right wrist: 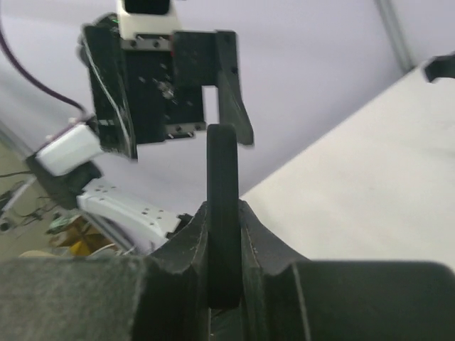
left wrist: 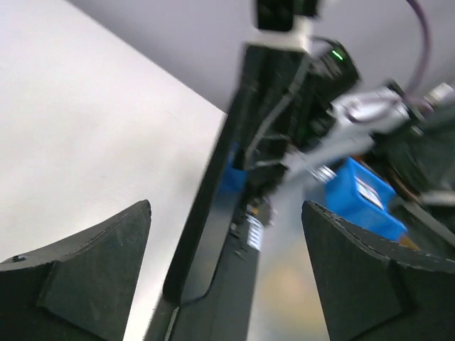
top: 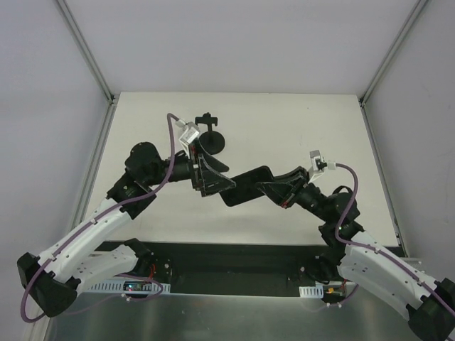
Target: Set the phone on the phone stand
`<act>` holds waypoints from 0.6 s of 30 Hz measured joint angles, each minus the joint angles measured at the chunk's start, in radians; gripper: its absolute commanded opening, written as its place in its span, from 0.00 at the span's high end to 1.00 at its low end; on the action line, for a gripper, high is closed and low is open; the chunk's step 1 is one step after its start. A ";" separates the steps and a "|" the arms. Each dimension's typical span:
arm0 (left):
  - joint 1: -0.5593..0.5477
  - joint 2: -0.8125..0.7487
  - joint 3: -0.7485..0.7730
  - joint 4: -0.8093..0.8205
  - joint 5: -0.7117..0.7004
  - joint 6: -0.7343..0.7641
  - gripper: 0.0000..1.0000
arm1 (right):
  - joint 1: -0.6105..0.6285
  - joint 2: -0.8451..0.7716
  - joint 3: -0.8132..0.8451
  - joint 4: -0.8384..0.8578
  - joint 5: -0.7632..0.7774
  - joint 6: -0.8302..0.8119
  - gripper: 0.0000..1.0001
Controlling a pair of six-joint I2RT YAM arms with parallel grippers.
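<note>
The phone [top: 245,188] is a flat black slab held above the table's middle. My right gripper [top: 276,187] is shut on its right end; in the right wrist view the phone [right wrist: 222,163] stands edge-on, pinched between the jaws of that gripper [right wrist: 222,209]. My left gripper [top: 215,179] is open at the phone's left end. In the left wrist view the phone [left wrist: 213,234] runs between the spread fingers of the left gripper [left wrist: 226,209], apart from both. The black phone stand [top: 212,141] stands on the table just behind the left gripper, its cradle empty.
The white table [top: 284,128] has grey walls on three sides and metal frame posts at the back corners. A part of the stand [right wrist: 441,67] shows at the right wrist view's edge. A blue box [left wrist: 359,195] lies beyond the table's near edge.
</note>
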 measured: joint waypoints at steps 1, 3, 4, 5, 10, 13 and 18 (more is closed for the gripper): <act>0.013 -0.007 0.029 -0.068 -0.051 0.020 0.13 | 0.000 -0.030 0.000 -0.066 0.029 -0.021 0.99; 0.039 -0.016 0.096 -0.203 -0.168 0.061 0.25 | 0.000 -0.100 0.002 -0.208 0.100 -0.063 0.99; 0.057 -0.018 0.136 -0.273 -0.244 0.085 0.30 | 0.000 -0.142 0.003 -0.295 0.150 -0.085 0.99; 0.078 -0.015 0.176 -0.343 -0.316 0.103 0.32 | 0.000 -0.170 0.010 -0.384 0.201 -0.108 0.99; 0.218 0.092 0.363 -0.588 -0.512 0.225 0.26 | -0.009 -0.189 0.150 -0.863 0.422 -0.244 0.99; 0.240 0.220 0.470 -0.674 -0.600 0.289 0.45 | -0.010 -0.161 0.222 -1.041 0.481 -0.317 0.99; 0.240 0.470 0.605 -0.754 -0.725 0.370 0.53 | -0.010 -0.156 0.297 -1.238 0.533 -0.393 0.99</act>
